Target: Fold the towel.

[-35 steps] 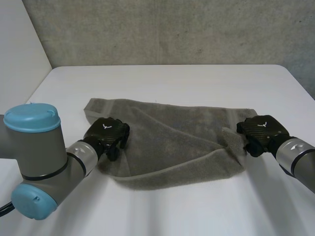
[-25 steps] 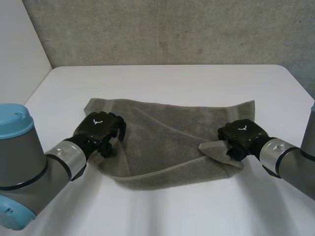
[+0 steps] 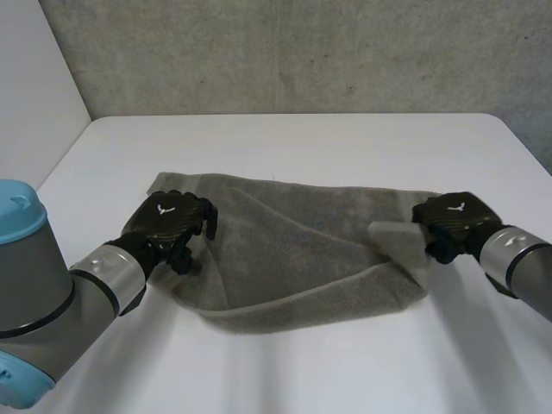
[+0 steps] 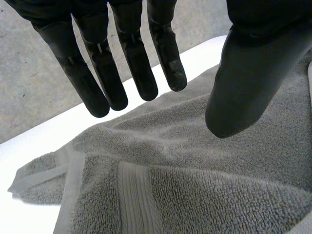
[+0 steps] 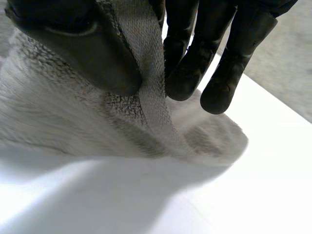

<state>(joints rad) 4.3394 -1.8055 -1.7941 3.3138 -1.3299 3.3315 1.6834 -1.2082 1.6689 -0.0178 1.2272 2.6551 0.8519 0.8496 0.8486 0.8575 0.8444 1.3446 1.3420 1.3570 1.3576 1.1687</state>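
Observation:
A grey towel (image 3: 302,259) lies half folded across the middle of the white table (image 3: 285,147). My left hand (image 3: 172,222) hovers over the towel's left end, fingers (image 4: 122,73) straight and spread above the cloth (image 4: 195,170) with nothing between them and the thumb. My right hand (image 3: 453,222) is at the towel's right end. In the right wrist view its thumb and fingers (image 5: 195,63) pinch the towel's hemmed edge (image 5: 146,83), lifted a little off the table.
The table's far edge meets a grey concrete wall (image 3: 302,52). Bare white tabletop (image 3: 302,371) lies in front of the towel and beyond its far edge. My left arm's elbow (image 3: 26,302) stands at the near left.
My right hand, holding the towel's corner, has moved back to the right after swinging inward. My left hand has shifted slightly up and away over the left end.

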